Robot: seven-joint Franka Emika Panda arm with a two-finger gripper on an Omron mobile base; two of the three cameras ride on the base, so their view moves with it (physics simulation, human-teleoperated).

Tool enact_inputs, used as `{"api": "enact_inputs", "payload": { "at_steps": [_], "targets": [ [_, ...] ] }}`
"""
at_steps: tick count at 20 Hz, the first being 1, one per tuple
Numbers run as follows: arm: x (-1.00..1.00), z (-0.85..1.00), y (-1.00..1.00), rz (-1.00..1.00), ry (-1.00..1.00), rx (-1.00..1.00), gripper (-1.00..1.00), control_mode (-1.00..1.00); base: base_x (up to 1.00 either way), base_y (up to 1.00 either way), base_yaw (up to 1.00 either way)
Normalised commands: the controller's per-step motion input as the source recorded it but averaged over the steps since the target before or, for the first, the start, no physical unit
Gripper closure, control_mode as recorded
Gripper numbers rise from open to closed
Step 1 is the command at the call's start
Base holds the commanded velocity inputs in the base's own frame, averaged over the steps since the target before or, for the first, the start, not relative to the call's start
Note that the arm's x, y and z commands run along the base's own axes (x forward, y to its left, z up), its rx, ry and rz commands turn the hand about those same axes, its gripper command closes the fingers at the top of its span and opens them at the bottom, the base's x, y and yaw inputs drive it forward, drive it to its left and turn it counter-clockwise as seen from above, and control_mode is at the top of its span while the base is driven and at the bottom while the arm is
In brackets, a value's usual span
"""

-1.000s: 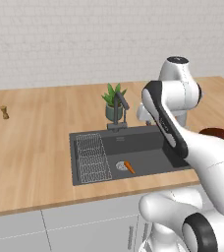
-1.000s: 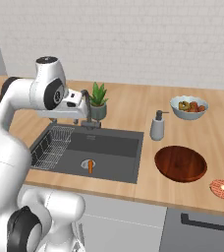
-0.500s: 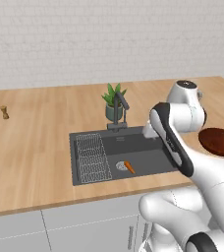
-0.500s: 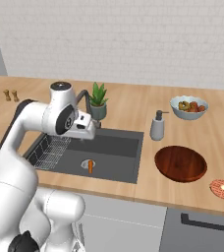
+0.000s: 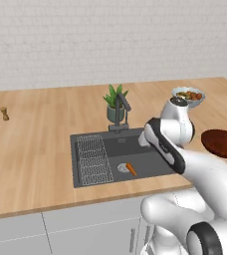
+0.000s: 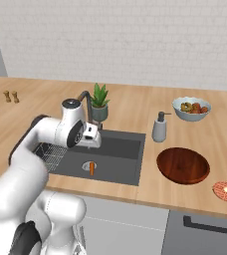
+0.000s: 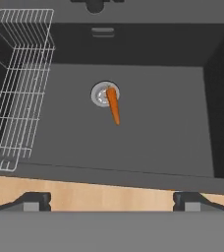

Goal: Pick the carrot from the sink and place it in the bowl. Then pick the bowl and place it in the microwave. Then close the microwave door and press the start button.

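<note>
**Hand view lines up on the carrot as the arm swings low over the sink**

Hand view looks straight down into the sink (image 7: 148, 142), where the carrot (image 7: 113, 105) lies flat on the dark floor, its thick end overlapping the round drain (image 7: 102, 94) and its tip pointing away from it. The gripper (image 7: 111, 202) has its two fingertips spread as wide as they go, nothing between them.

From the base views the change is plain: a second ago the arm stood tall in front of the faucet; now it has folded forward and dropped, so the hand hangs over the basin rim, and the jaws have eased out the last bit. The carrot has not moved. I'd judge this the approach for the first pick, with everything else still to do.

Around it: the wire rack (image 5: 94, 162) fills the left part of the basin, near the carrot but apart from it. The faucet (image 5: 119, 112) and a potted plant (image 5: 114, 103) stand at the back edge. The bowl (image 6: 182, 165) waits on the counter right of the sink, with a soap dispenser (image 6: 160, 127) and a fruit bowl (image 6: 191, 108) beyond. The descent looks clear; the rack is the closest thing to mind.
</note>
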Motion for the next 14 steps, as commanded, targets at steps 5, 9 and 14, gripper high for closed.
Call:
{"api": "enact_inputs", "payload": {
  "at_steps": [5,9,14],
  "targets": [
    [0.73,-0.44,-0.05,0.01,0.05,0.01,-1.0,-1.0,0.0,0.0,0.0],
    [0.48,-0.37,-0.16,0.03,0.0,0.05,-1.0,-1.0,0.0,0.0,0.0],
    [0.41,-0.35,-0.06,0.02,0.0,0.02,-1.0,-1.0,0.0,0.0,0.0]
  ]
}}
